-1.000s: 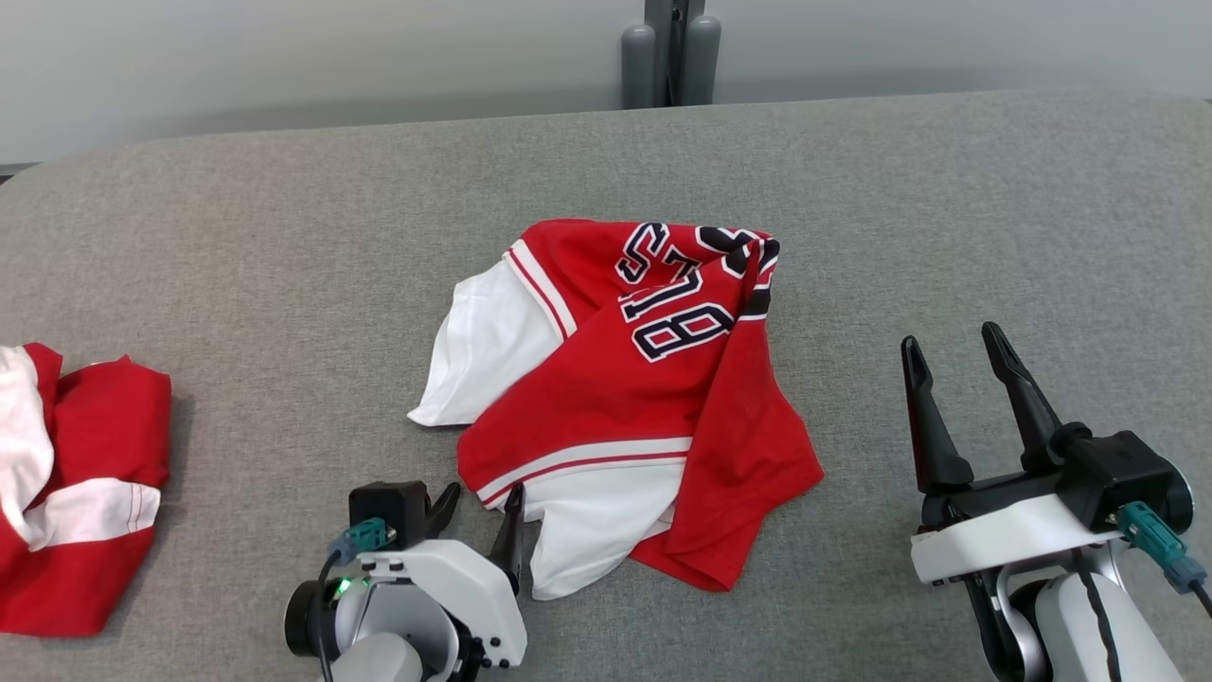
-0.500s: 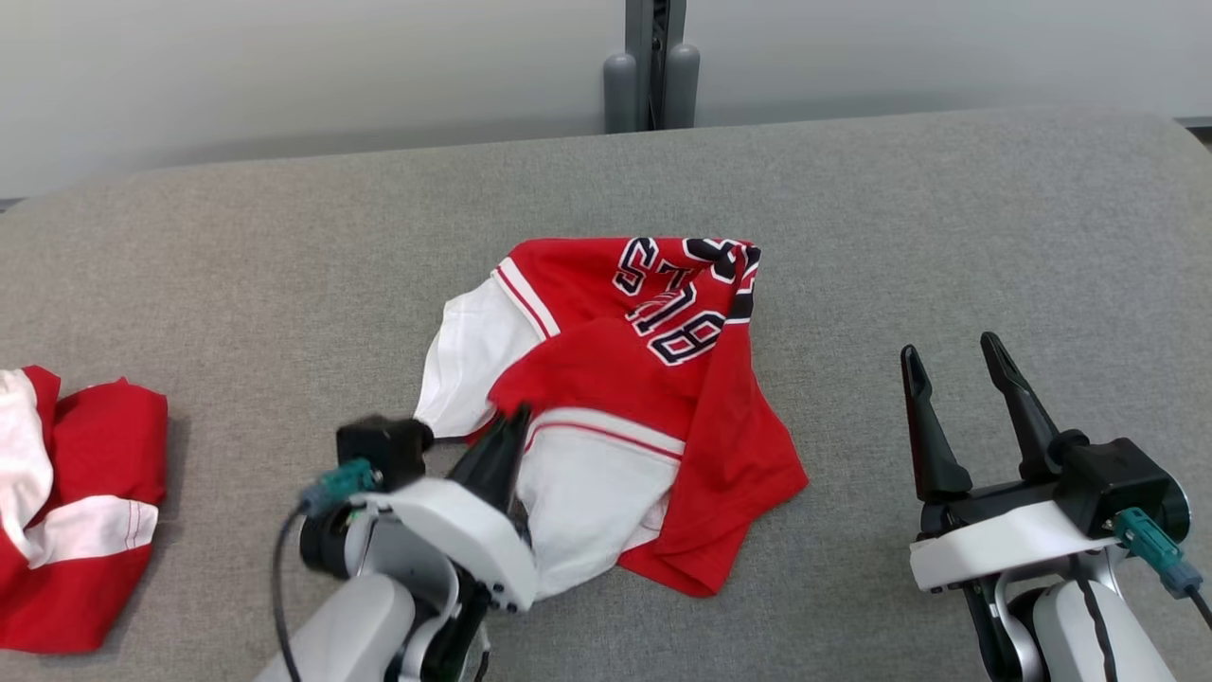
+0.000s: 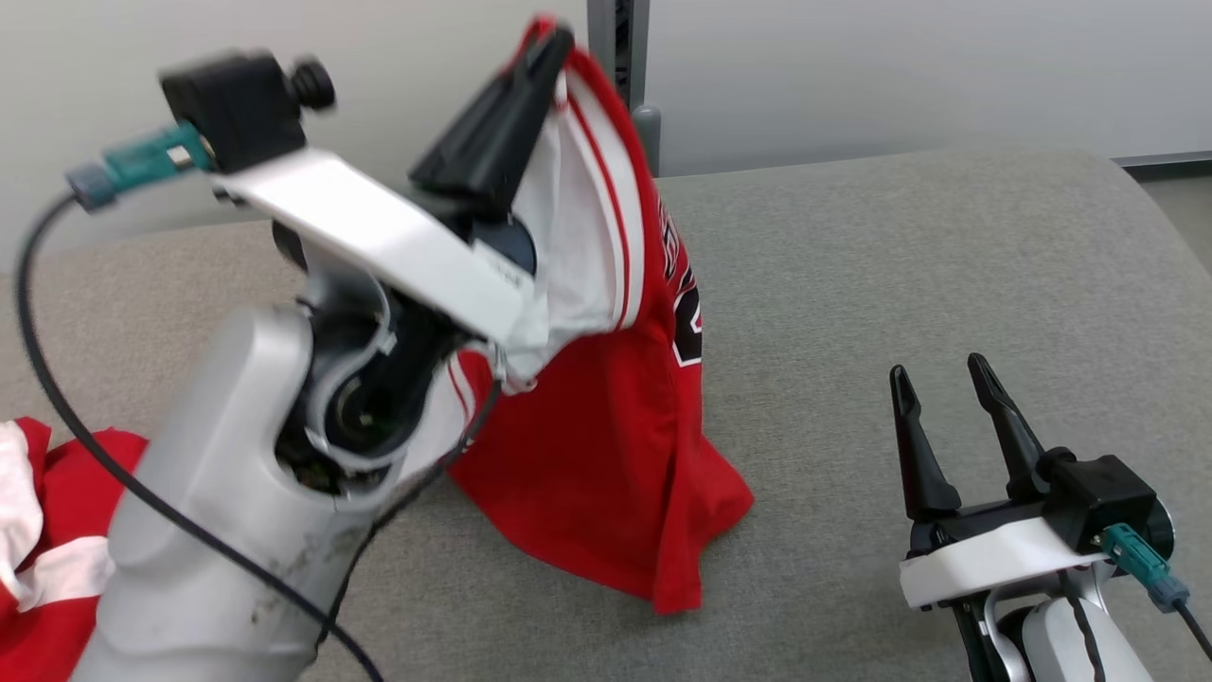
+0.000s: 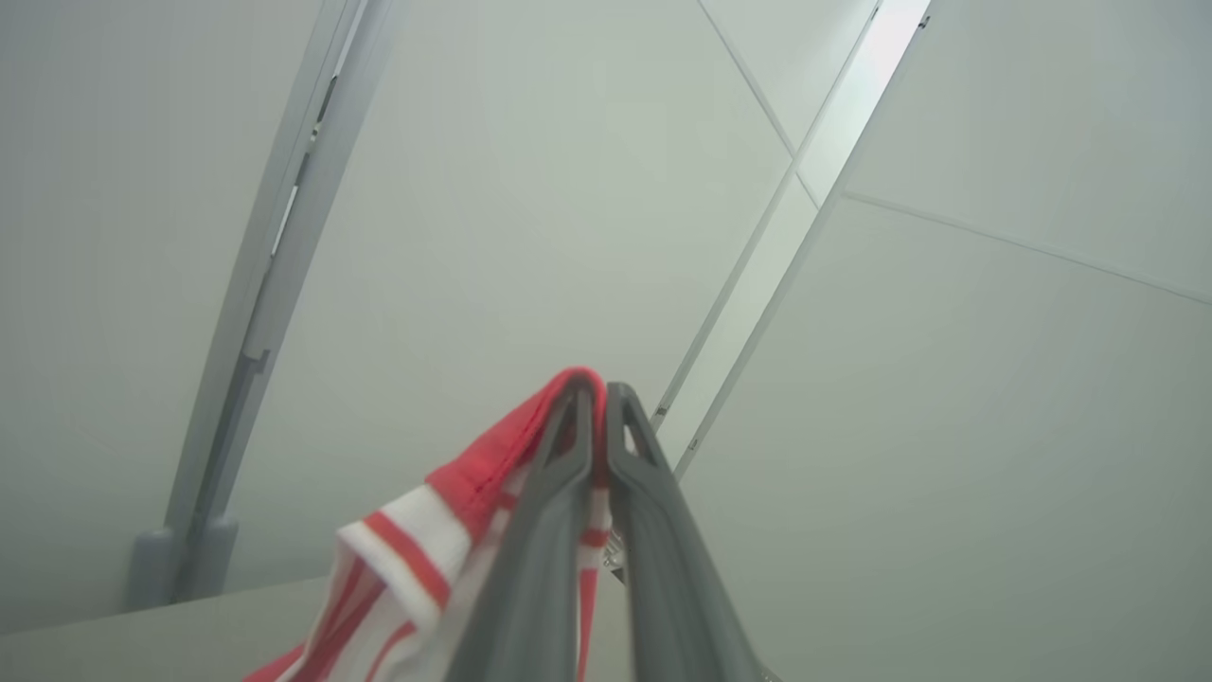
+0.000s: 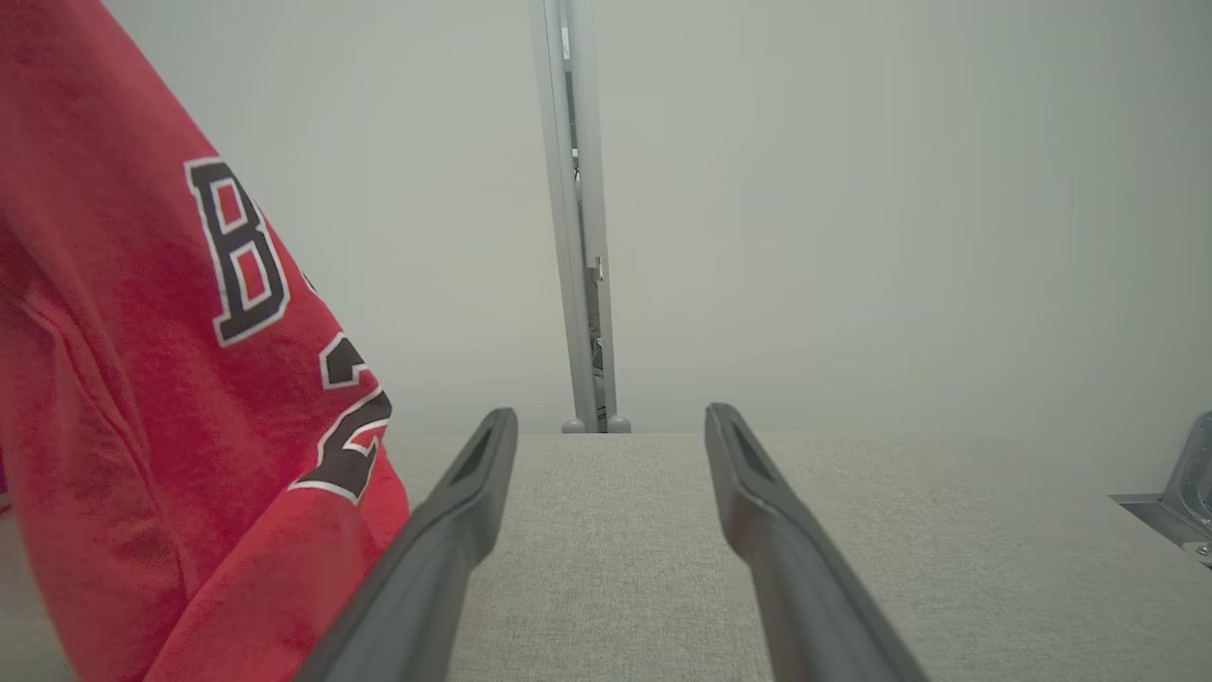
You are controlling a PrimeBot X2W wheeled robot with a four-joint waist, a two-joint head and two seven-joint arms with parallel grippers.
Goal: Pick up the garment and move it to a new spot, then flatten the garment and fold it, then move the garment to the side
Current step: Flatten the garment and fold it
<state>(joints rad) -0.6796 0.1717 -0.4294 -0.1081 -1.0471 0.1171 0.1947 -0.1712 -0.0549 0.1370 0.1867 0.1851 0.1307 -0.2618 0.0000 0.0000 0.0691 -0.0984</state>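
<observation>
The garment (image 3: 606, 445) is a red and white jersey with black lettering. It hangs from my left gripper (image 3: 554, 43), which is raised high at the upper left and shut on its red-and-white striped hem (image 4: 445, 530). The jersey's lower red part still touches the grey table (image 3: 900, 265). In the right wrist view the hanging garment (image 5: 170, 398) fills the left side. My right gripper (image 3: 935, 371) stands open low at the right, apart from the cloth, nothing between its fingers (image 5: 473, 483).
Another red and white garment (image 3: 43, 530) lies crumpled at the table's left edge, partly behind my left arm. A grey post (image 3: 620, 38) stands behind the table against the pale wall. Bare table stretches right of the jersey.
My left gripper shut on the jersey's hem and rose high, lifting most of the garment off the table. The head camera tilted. The right gripper stayed open and shifted slightly.
</observation>
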